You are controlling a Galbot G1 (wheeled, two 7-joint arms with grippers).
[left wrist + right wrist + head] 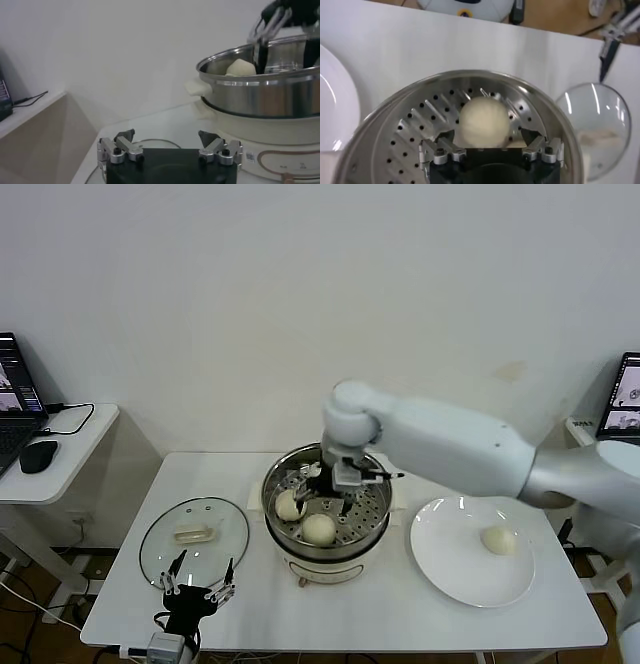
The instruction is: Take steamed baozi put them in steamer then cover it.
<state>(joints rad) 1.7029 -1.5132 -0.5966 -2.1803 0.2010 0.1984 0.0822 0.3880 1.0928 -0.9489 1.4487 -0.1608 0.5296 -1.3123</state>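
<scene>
The steamer (283, 536) stands mid-table with two baozi (318, 529) on its perforated tray. My right gripper (335, 490) hangs inside the pot, open. In the right wrist view its jaws (486, 136) stand wide on either side of one baozi (484, 122) lying on the tray, not touching it. One more baozi (498, 539) lies on the white plate (450, 569). The cover (195, 536) lies flat on the table to the steamer's left. My left gripper (197, 589) is open and empty at the front edge, just before the cover.
A side table at the left holds a laptop and a mouse (38, 455). Another laptop (625, 399) stands at the far right. In the left wrist view the steamer (260, 95) rises close on one side.
</scene>
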